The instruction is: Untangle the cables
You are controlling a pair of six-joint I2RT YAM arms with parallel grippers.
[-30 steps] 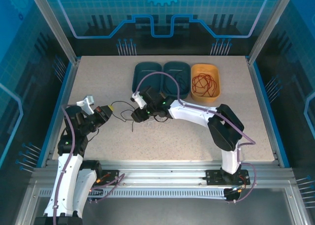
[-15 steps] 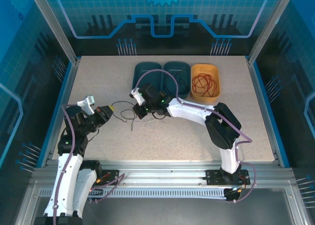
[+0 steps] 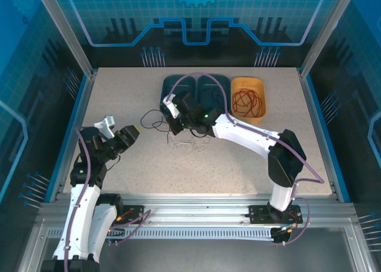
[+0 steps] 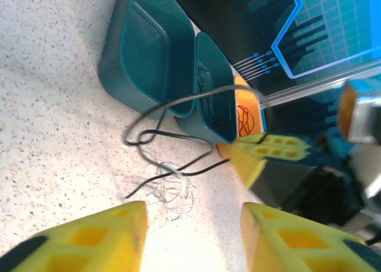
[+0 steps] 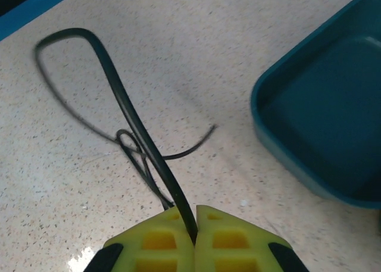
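My right gripper (image 3: 173, 124) is shut on the black cable (image 5: 126, 105), which runs from between its yellow fingertips (image 5: 194, 211) into a raised loop left of it. The black cable (image 4: 178, 100) arches in front of the teal bins. Just below it the white cable (image 3: 189, 146) lies in a loose tangle on the table (image 4: 169, 188). The red cable (image 3: 247, 100) is coiled inside the orange bin. At the table's left my left gripper (image 3: 134, 131) stands open, its fingers apart with nothing between them (image 4: 193, 227).
Two teal bins (image 3: 179, 87) (image 3: 213, 86) and the orange bin (image 3: 262, 108) stand in a row at the back. A teal bin's near corner (image 5: 280, 135) is close to my right gripper. Blue rails edge the speckled table (image 3: 119, 93).
My left gripper opened and let go of the black cable. My right gripper shut on it and moved back toward the bins, drawing the black cable away from the white one.
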